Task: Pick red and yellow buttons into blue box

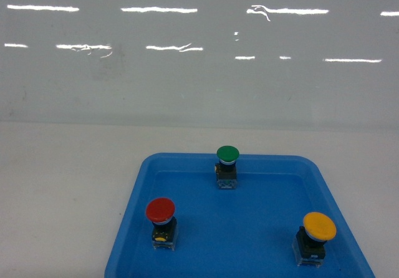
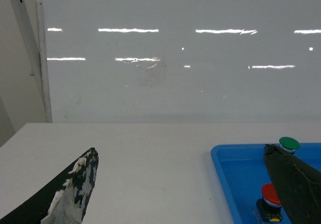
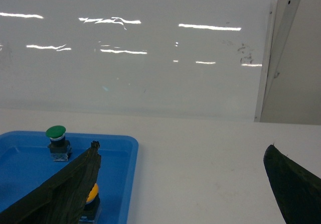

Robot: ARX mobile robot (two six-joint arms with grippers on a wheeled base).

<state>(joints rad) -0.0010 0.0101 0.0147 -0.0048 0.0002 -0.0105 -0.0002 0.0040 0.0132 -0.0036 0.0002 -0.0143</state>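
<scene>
The task looks done, judging by how things lie. From the head camera, a shallow blue tray (image 1: 187, 166) sits on the white table (image 1: 62, 184) with three push-button switches standing upright and well apart on it: the red button (image 1: 161, 212) at about 8 o'clock of the tray, the yellow button (image 1: 318, 228) at about 4 o'clock, and a green button (image 1: 227, 155) at 12 o'clock by the far rim. Neither arm shows in this view, and the blue tray is the blue box.

From the left wrist camera, the left gripper (image 2: 185, 194) has its fingers spread wide and holds nothing; one dark finger rises at 7 o'clock of the picture, the other at 4 o'clock. Beside that second finger the red button (image 2: 271, 196) stands on the tray (image 2: 220, 158), with the green button (image 2: 289, 143) beyond it.

From the right wrist camera, the right gripper (image 3: 183, 184) is likewise spread and empty, fingers at 7 and 4 o'clock. The yellow button (image 3: 92, 194) peeks out partly hidden behind the 7 o'clock finger, on the tray (image 3: 131, 148), with the green button (image 3: 56, 133) farther back.

Both picks and both drops into the box look done, since the red and yellow buttons stand in it.
</scene>
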